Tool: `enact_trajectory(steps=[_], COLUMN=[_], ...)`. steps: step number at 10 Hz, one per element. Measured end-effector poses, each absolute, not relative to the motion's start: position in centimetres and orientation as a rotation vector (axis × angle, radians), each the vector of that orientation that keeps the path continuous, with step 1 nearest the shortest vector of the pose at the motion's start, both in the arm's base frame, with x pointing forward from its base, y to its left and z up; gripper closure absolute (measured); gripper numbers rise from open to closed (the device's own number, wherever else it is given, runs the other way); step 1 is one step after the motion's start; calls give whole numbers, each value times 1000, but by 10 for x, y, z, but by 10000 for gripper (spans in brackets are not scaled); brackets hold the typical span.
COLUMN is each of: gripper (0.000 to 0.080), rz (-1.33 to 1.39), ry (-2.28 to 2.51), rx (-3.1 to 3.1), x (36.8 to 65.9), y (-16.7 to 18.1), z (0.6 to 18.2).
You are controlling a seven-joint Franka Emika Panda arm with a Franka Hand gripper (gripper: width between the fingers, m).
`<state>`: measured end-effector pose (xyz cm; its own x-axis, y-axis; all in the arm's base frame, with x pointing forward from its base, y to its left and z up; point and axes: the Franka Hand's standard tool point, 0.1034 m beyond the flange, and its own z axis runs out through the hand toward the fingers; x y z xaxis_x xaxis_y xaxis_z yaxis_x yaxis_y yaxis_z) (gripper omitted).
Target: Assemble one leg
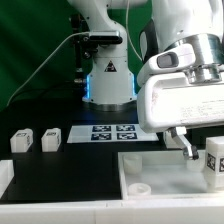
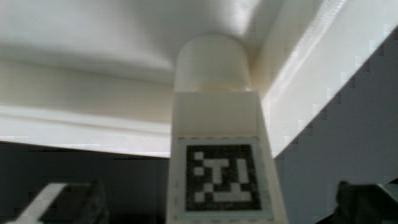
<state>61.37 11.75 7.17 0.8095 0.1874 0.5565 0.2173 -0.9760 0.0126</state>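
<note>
Open and poised: the gripper (image 2: 214,198) holds its two dark fingers (image 2: 63,203) spread wide on either side of the leg (image 2: 221,120), with a clear gap on each side, the wrist view shows. The leg points its rounded tip toward the white panel (image 1: 165,170), tag facing the camera. In the exterior view it sits at the frame's right edge, over the panel, just beside the one finger that shows. The arm's bulky white wrist housing (image 1: 185,85) hides most of the gripper there. Two spare legs (image 1: 20,141) (image 1: 50,138) stand side by side on the black table (image 1: 60,175) at lower left. The marker board (image 1: 110,132) lies at centre, before the robot base (image 1: 108,85).
</note>
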Motion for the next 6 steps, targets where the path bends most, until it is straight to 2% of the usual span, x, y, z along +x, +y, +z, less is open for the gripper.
enact_trajectory(steps=[6], gripper=[150], rz=[-841], ry=[-332], rx=[-2952], x=[611], y=[118], z=[72])
